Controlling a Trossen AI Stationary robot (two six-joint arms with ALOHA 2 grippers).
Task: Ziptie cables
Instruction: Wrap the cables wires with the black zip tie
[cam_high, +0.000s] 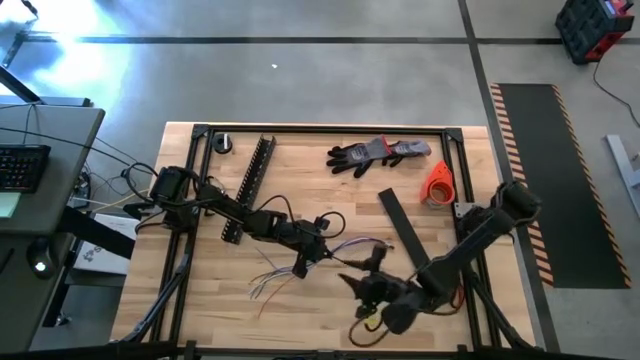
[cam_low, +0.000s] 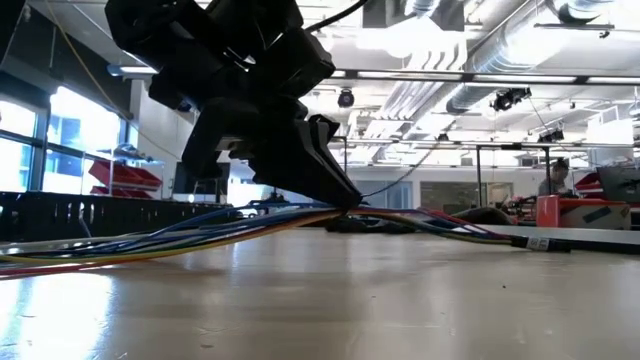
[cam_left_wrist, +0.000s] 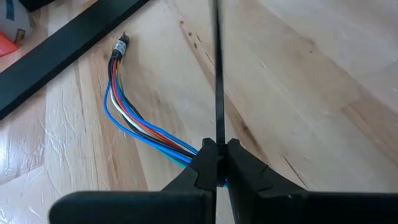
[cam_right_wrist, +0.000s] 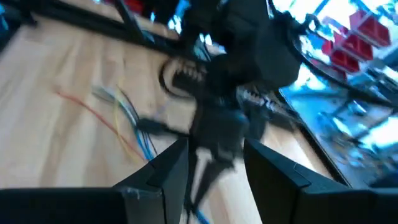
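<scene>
The cables (cam_high: 300, 268) rise off the wooden table at their middle, fanned out toward the near left. In the left wrist view they run as blue, white, orange and dark wires (cam_left_wrist: 134, 118) to a bound end (cam_left_wrist: 119, 48). They also show in the low view (cam_low: 200, 232). My left gripper (cam_high: 305, 262) is low over the bunch's middle, shut on a thin black ziptie (cam_left_wrist: 219, 87). My right gripper (cam_high: 362, 286) is open just to the near right of it, facing the left gripper, and touches nothing that I can tell. My left gripper pinches the thin black ziptie (cam_left_wrist: 220, 138) between its two fingertips (cam_left_wrist: 245, 165). The tie sticks straight out ahead of the fingers, over the table. The cables pass close under the fingertips; I cannot tell whether the gripper touches them.
A black slotted bar (cam_high: 250, 188) lies at the far left, and a flat black strip (cam_high: 400, 232) right of the cables. A pair of gloves (cam_high: 375, 153) and an orange object (cam_high: 438, 183) lie at the far right. A black frame (cam_high: 330, 128) borders the table.
</scene>
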